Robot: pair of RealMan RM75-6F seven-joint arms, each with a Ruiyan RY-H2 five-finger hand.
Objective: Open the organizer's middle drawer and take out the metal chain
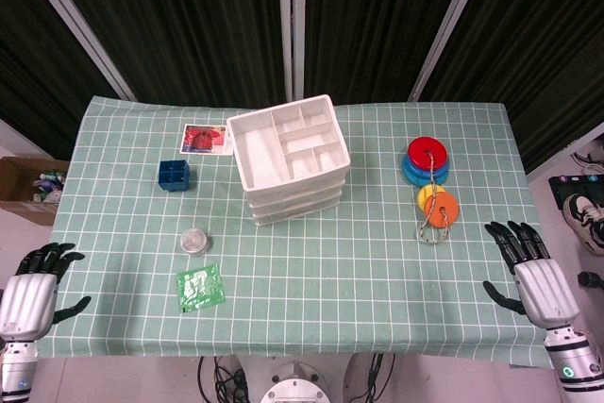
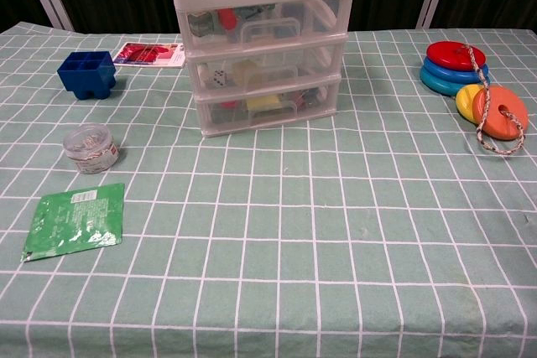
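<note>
A white plastic organizer with three stacked drawers sits near the middle of the green checked tablecloth, toward the far edge. Its middle drawer is closed. Through the clear drawer front you can make out small items, including a die, but the metal chain cannot be picked out among them.

Your left hand hovers over the near left edge of the table, fingers spread apart and holding nothing. Your right hand hovers over the near right edge, fingers likewise apart and empty. Both hands are well apart from the organizer, one on each side of it, and neither appears in the chest view.

To the left of the organizer lie a blue block tray, a picture card, a small round clear container and a green packet. To the right lies a row of coloured discs threaded on a cord.
</note>
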